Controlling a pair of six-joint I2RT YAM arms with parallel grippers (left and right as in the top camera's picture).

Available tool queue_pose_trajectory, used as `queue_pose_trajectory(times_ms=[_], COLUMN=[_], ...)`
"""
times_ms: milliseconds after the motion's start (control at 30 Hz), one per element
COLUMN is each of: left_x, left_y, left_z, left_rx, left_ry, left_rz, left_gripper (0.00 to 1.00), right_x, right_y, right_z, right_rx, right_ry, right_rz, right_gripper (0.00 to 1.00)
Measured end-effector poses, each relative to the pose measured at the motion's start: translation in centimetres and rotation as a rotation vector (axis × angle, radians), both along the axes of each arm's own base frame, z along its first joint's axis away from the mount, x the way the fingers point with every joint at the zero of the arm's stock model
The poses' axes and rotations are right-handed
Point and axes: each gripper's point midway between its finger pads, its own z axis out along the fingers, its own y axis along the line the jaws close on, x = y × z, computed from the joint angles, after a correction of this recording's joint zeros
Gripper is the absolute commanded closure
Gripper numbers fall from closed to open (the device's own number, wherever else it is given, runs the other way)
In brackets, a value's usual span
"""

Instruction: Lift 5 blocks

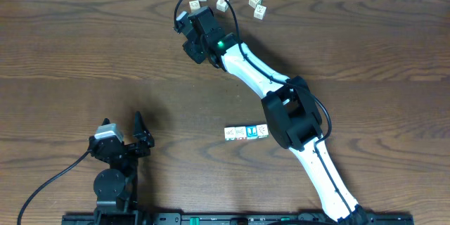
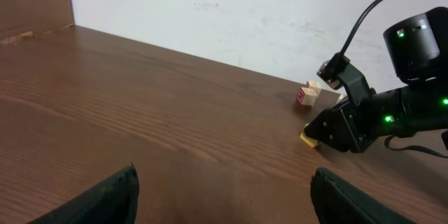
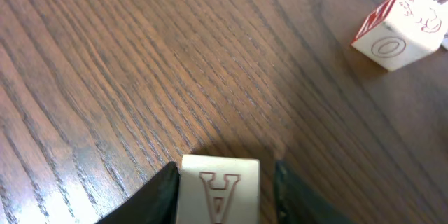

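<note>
— Blocks (image 1: 242, 133): where are they?
— A row sits midway on the table (image 1: 84, 56); the A block (image 3: 219, 192) sits between the right gripper's (image 3: 224, 171) parted fingers, not clamped.
— And the left gripper (image 2: 224, 175)?
— Wide apart, empty.

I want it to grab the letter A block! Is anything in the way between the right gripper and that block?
No, nothing visible is in the way. The A block sits on the table right between the fingers of the right gripper. The O block lies apart, off to one side.
</note>
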Motion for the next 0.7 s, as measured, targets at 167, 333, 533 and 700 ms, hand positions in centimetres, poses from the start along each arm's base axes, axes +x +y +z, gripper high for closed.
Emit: queue_pose_trajectory(times_ms=[167, 333, 533, 700], left_x=[0.0, 0.0, 0.0, 0.0], left_y=[0.0, 0.0, 0.0, 0.0], left_z=[0.0, 0.0, 0.0, 0.0], left_rx=[0.0, 0.0, 0.0, 0.0], left_ry=[0.0, 0.0, 0.0, 0.0], left_rz=[0.0, 0.0, 0.0, 0.0], left_gripper=[0.21, 0.21, 0.21, 0.21], right_x=[0.1, 0.1, 0.0, -0.2], right_y=[-0.1, -0.4, -0.8, -2.1], right_z=[0.0, 1.1, 6.2, 12.1], right_rx=[-0.002, -0.024, -0.038, -0.003], right_ry=[-0.003, 0.011, 0.031, 0.005], right_rz=[-0.007, -0.019, -0.039, -0.064], right_gripper=[0.82, 0.99, 0.99, 0.93])
